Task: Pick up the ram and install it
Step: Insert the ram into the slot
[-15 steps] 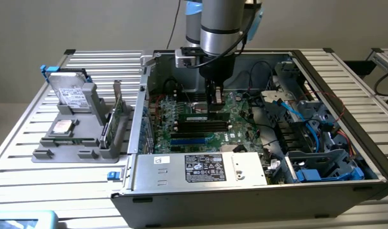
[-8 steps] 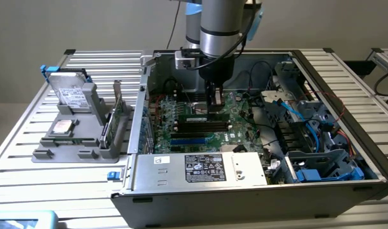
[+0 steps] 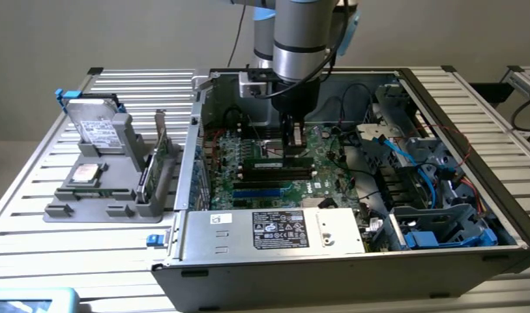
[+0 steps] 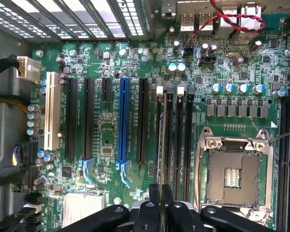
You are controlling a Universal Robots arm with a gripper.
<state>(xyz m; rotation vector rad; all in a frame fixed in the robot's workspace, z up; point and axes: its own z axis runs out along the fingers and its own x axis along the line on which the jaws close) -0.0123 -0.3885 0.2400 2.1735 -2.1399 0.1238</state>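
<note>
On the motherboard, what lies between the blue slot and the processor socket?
In the wrist view, one black card slot, then the black memory slots, lie between the blue slot and the processor socket.

arm: silver-grey tube with a light-blue joint cover, entering from the upper edge of the exterior view, nearly vertical.
wrist: black housing below the silver segment, directed straight down.
gripper: hanging upright under the wrist, tips at the lowest point, facing downward.
fingers: two, black, parallel, drawn close together, with only a thin slit between them in the wrist view.
linkage bars: black, spreading outward on both sides of the fingers.
grip: closed narrow on the upper edge of the ram.
</note>
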